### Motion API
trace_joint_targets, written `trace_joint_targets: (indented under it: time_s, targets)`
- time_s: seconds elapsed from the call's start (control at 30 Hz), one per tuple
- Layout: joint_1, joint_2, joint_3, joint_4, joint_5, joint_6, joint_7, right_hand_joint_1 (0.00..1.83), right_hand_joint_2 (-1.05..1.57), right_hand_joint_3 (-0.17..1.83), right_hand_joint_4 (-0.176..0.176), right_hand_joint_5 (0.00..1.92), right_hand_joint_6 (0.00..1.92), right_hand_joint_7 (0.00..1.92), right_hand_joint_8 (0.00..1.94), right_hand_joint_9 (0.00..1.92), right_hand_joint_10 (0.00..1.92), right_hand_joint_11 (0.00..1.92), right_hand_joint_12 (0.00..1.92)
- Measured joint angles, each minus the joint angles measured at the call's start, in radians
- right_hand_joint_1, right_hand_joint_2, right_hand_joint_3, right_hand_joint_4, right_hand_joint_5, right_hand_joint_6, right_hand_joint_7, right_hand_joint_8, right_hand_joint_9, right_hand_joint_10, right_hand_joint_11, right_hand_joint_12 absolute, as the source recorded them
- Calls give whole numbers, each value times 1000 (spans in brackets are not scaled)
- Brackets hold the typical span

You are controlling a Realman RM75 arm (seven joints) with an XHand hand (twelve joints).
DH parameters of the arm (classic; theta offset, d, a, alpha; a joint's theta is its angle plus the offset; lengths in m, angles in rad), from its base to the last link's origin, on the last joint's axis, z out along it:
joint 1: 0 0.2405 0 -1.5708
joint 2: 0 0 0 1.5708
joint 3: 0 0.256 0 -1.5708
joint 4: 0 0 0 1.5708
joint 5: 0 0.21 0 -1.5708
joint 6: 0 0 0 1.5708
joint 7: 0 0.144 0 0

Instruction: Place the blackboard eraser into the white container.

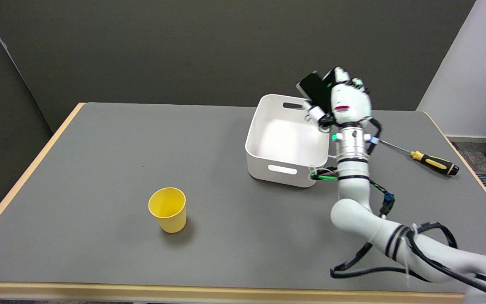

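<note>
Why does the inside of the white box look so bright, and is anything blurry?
Head view: overhead light glares off the box floor; the cup casts a soft shadow to its right; the hand and eraser look sharp, not smeared.

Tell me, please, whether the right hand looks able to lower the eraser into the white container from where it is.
Probably yes: the right hand holds the eraser raised over the white container's far right corner, and the inside shows nothing in the way.

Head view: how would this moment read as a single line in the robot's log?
phase: carry | right hand: holds blackboard eraser, raised over white container's far right corner | not yet released | bystanders: yellow cup, screwdriver
</note>
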Motion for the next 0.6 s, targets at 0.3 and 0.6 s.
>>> trace_joint_targets:
  time_s: [0.3, 0.6]
  targets:
    - [89, -60, -11, -224, 74, -191, 110, 575, 625, 925, -96, 40, 228, 24, 171, -1, 385, -1, 1074]
    - [61, -71, 22, -267, 128, -242, 225, 534, 633, 702, -66, -1, 14, -1, -1, -1, -1, -1, 803]
